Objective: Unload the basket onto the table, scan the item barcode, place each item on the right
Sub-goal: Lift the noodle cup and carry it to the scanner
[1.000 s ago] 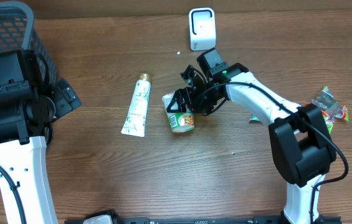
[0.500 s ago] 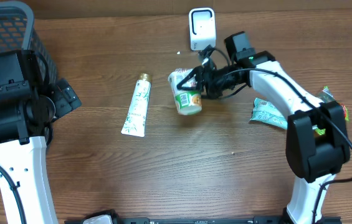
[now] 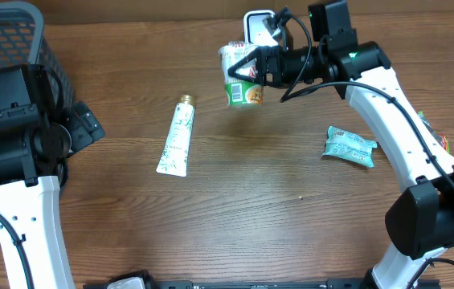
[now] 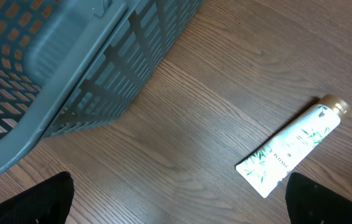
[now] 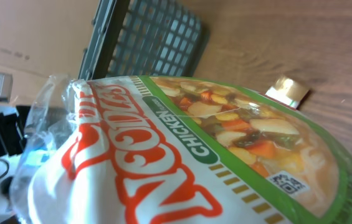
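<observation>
Up off the table (image 3: 235, 209) comes the noodle cup (image 3: 243, 74): a second ago it lay on the wood just right of the tube (image 3: 176, 138), and now it hangs in the air at the far edge, right beside the white scanner (image 3: 259, 24). The right arm has swung out and back with it, uncovering a teal packet (image 3: 349, 147) lying flat on the wood.

The right end effector (image 3: 260, 64) is clamped on the cup, holding it on its side. From above, the cup is white with a green band near one end and a patch of orange and yellow. The right wrist camera gives a close view of the cup (image 5: 182, 186): big red outlined letters on white, the word CHICKEN in white on a green strip, a picture of noodles with carrot and corn, and a small square code printed close to the green rim. Crinkled clear wrap sticks out at one end.

The left end effector (image 4: 182, 205) stands wide open with nothing in it, hanging over bare wood between the grey basket (image 4: 70, 68) and the tube.
</observation>
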Tool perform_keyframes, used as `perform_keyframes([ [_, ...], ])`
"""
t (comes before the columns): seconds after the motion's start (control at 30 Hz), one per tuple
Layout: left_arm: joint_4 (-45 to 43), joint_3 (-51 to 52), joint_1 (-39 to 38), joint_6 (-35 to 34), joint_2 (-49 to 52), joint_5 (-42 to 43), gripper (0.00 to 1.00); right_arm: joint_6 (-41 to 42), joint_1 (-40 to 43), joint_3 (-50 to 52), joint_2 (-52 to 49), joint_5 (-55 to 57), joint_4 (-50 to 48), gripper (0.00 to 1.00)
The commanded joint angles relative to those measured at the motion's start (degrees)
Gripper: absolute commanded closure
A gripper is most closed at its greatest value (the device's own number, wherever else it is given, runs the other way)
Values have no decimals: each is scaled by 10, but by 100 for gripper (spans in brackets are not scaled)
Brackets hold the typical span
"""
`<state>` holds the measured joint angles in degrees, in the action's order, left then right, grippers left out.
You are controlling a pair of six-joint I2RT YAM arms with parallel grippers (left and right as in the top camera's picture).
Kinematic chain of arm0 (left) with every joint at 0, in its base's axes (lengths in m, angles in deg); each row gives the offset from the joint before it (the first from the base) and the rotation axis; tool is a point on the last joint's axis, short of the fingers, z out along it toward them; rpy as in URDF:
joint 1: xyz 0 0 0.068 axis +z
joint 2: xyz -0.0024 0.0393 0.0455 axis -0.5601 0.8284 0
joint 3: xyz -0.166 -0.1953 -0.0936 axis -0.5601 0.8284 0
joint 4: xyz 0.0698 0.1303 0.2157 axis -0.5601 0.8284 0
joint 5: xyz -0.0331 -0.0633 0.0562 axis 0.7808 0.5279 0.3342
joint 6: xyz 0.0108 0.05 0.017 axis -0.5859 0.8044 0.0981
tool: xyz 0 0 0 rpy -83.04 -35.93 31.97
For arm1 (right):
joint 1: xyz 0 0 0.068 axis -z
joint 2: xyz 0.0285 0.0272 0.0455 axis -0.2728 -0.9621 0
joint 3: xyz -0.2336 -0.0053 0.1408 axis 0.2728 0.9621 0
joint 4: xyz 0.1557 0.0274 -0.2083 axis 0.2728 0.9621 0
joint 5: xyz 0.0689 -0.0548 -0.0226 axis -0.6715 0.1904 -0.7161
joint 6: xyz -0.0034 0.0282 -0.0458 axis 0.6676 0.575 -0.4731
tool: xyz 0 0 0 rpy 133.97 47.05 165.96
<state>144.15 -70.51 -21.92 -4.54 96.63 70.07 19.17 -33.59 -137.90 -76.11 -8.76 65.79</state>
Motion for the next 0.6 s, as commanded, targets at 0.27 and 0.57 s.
perform_keyframes([
  [0.27,-2,1,2,-8,-2,0,0,-29,-9,-59,23,260,24,44],
  [0.57,-2,1,2,-8,-2,0,0,-179,-94,-57,17,795,-83,43],
])
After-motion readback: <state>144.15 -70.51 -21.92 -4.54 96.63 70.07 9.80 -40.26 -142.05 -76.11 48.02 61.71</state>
